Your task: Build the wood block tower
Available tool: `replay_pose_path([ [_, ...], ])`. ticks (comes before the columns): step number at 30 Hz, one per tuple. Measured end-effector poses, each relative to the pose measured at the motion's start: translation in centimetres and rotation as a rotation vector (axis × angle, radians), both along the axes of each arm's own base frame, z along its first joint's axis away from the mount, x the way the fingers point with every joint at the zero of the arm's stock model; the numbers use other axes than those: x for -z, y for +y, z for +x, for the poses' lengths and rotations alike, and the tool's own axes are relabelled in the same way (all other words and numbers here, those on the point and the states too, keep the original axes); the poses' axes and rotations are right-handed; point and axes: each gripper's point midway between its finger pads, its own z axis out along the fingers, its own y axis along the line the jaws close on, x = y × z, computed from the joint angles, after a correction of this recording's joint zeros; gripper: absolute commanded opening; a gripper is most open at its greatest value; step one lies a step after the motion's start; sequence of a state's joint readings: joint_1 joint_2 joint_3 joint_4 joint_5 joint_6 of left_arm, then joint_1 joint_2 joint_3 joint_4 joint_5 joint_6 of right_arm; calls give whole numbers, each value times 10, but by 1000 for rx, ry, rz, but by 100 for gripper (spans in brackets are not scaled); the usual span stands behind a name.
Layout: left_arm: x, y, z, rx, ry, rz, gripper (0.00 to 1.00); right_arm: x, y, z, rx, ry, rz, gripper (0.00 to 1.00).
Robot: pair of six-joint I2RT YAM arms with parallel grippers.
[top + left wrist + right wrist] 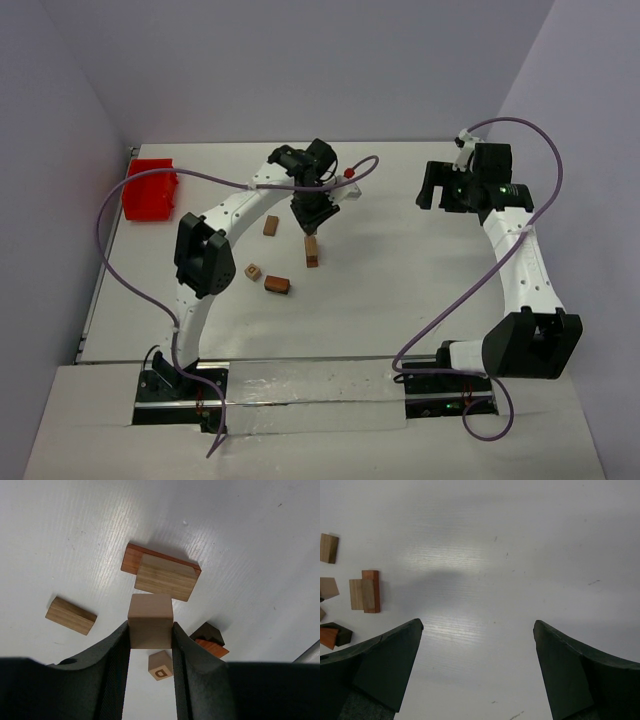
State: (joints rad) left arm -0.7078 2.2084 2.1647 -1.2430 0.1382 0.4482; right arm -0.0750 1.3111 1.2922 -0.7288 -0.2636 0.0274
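Note:
The wood block tower (165,577) is a tan cuboid lying on a reddish-brown flat block (131,559); in the top view the tower (312,251) stands mid-table. My left gripper (150,627) is shut on a tan cube (150,617) and hangs just above the tower, seen from overhead as the left gripper (312,218). Loose on the table lie a tan cuboid (71,615), a small cube marked D (161,665) and a dark wedge (209,631) against a reddish block (214,649). My right gripper (477,625) stands open over bare table, far to the right.
A red plastic tray (150,190) sits at the table's back left corner. The loose blocks (265,275) lie left of the tower. The right arm (520,260) keeps to the right side. Purple cables loop over both arms.

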Motion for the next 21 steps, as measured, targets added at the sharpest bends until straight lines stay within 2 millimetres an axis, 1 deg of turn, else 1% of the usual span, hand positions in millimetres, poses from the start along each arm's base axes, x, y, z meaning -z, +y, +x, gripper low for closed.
replay_pose_path([
  [6, 4, -1, 0, 27, -5, 8, 14, -2, 5, -1, -24, -4, 24, 100],
  [12, 28, 7, -10, 76, 33, 57, 12, -2, 7, -1, -31, -4, 30, 100],
  [14, 33, 10, -12, 97, 42, 70, 12, -2, 7, -1, -30, -4, 30, 100],
  [21, 35, 10, -10, 137, 29, 72, 13, -2, 7, -1, -30, -4, 30, 100],
])
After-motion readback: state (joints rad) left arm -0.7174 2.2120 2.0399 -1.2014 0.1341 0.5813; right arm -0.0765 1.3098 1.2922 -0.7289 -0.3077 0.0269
